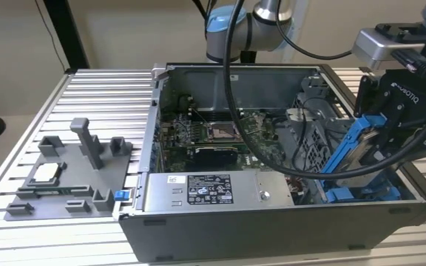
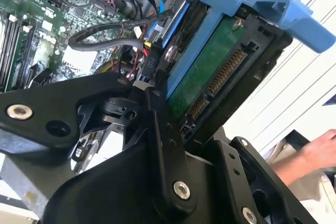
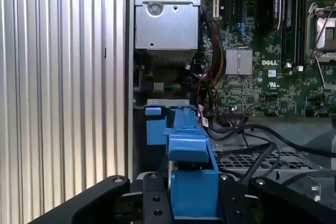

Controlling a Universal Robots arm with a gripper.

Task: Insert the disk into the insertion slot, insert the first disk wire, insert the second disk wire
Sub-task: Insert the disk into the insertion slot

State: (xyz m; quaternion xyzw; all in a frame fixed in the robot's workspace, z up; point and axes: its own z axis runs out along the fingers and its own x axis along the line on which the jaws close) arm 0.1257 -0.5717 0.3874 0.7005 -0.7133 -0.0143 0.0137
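In the exterior view my gripper (image 1: 381, 136) is shut on the disk (image 1: 351, 145), gripping its bright blue carrier. The disk hangs steeply tilted over the near corner of the open computer case, on the exterior view's right. Its lower end is just above the insertion slot (image 1: 365, 194), a grey bay with blue rails. In the second wrist view the disk's green underside and connector (image 2: 212, 74) show between the black fingers (image 2: 164, 145). In the first wrist view the blue carrier (image 3: 190, 156) is clamped between the finger pads, with the slot's blue tab (image 3: 153, 129) just beyond it.
Inside the case lie the motherboard (image 1: 213, 133), the grey labelled power-supply box (image 1: 206, 191) and loose black cables (image 2: 102, 35) beside the bay. A grey fixture (image 1: 72, 177) stands on the ribbed table at the exterior view's left. A person's hand (image 2: 317, 153) is near the case.
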